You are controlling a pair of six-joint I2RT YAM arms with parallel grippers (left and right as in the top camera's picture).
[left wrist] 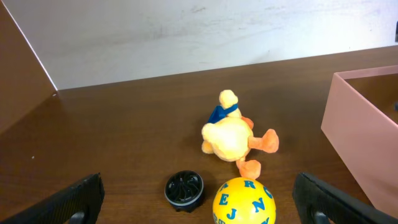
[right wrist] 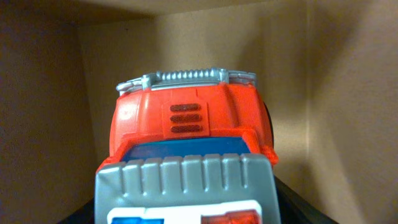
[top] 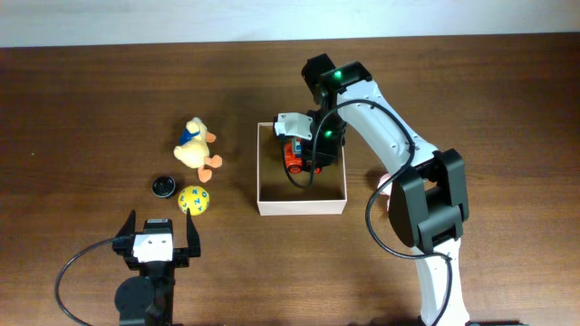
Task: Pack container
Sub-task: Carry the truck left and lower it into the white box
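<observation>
- The right gripper (top: 306, 145) is inside the container, closed on a glossy orange-and-grey plastic toy truck (right wrist: 186, 130); the truck's long axis points at a container wall.
- The square, shallow cardboard container (top: 301, 207) has white walls, a tan inside and its open top facing up.
- The right arm arches over the container's right rim.
- The left gripper (top: 159, 219) is spread wide, well left of the container.
- A plush yellow duck (left wrist: 229, 135) lies left of the container.

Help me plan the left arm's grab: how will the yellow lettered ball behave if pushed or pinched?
The yellow ball is round, so a push would likely roll it, perhaps into the black cap or plush duck close by. Its surface looks smooth and curved, so an off-centre pinch may squirt it out.
</observation>
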